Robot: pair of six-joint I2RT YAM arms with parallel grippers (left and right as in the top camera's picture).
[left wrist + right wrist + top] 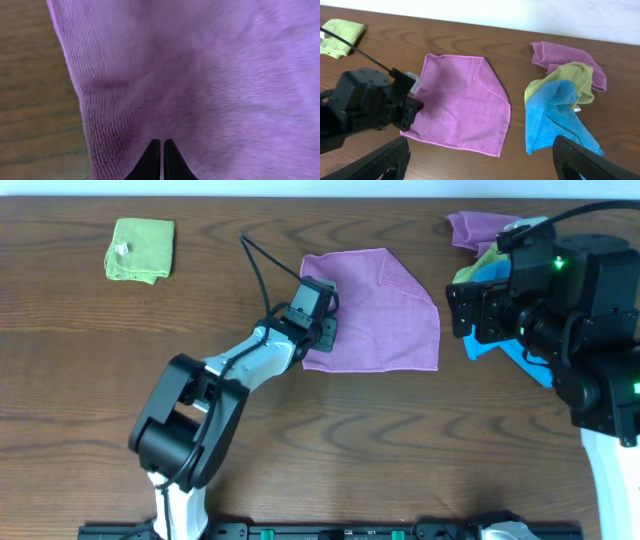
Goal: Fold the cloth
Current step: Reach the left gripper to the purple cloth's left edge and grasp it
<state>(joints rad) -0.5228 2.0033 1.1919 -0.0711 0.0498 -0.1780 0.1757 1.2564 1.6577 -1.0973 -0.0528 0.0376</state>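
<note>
The pinkish-purple cloth [385,310] lies spread flat on the wooden table, with its top right corner turned in. My left gripper [325,330] is down at the cloth's left edge. In the left wrist view its black fingertips [150,160] are pressed together on the nubbly cloth [200,75], close to its hem, so the left gripper [161,144] is shut on the cloth. My right gripper [480,165] hangs wide open above the table, off the cloth's [460,105] right side, holding nothing.
A folded lime-green cloth [140,248] lies at the back left. At the back right is a crumpled pile: a purple cloth [565,55], a green one [572,75] and a bright blue one [555,115], partly under my right arm [560,310].
</note>
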